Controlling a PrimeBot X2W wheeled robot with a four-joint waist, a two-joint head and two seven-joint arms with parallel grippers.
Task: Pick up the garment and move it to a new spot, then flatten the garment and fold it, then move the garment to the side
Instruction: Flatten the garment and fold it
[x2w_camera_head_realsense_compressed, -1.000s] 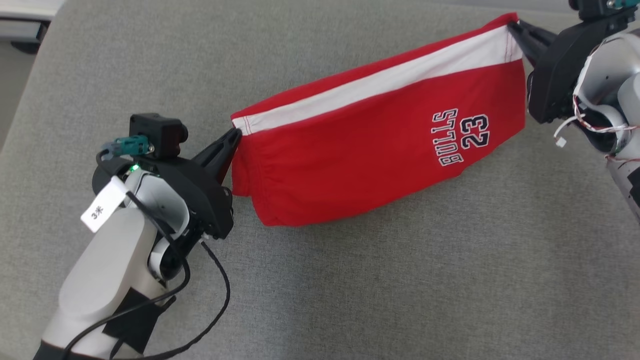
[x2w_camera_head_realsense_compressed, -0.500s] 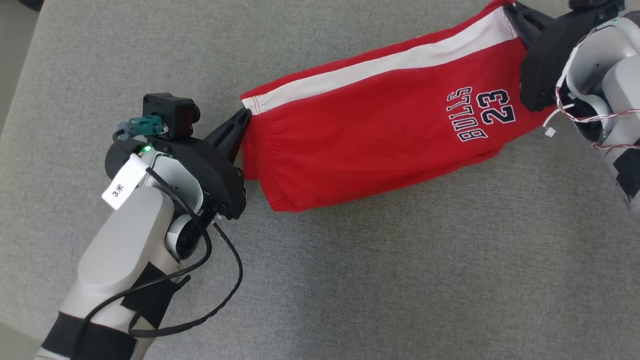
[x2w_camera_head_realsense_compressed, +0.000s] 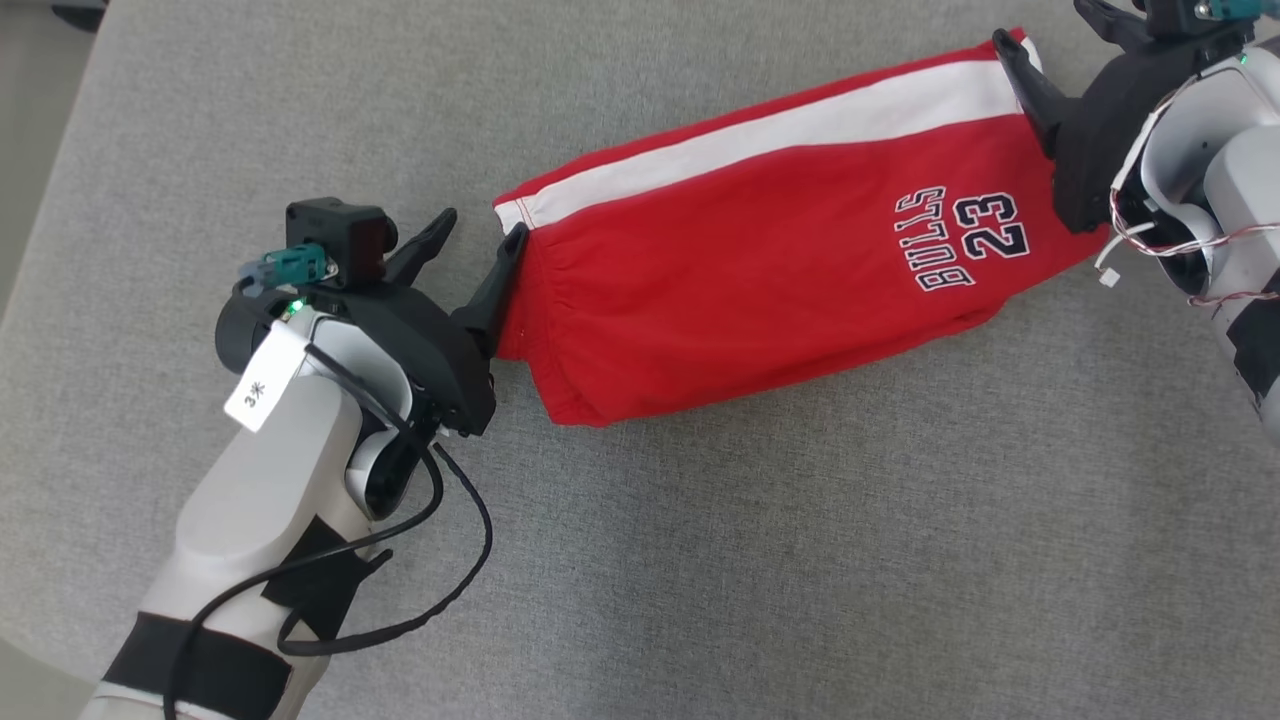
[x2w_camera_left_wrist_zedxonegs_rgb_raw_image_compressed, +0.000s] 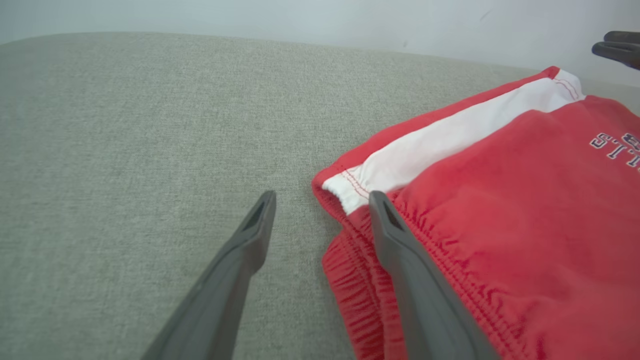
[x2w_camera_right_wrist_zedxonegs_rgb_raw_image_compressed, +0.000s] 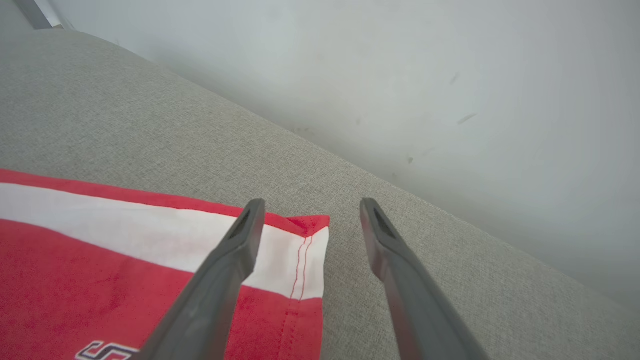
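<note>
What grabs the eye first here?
The red shorts with a white stripe and a BULLS 23 print lie stretched across the middle of the grey fabric surface. The left hand stands open at the waistband end on the left. The right hand stands open at the hem corner at upper right.

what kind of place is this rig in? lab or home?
Probably an indoor lab or test station for garment folding, though I can't be sure: a wide grey fabric-covered surface, a bare pale wall behind it, and red shorts laid on it.
</note>
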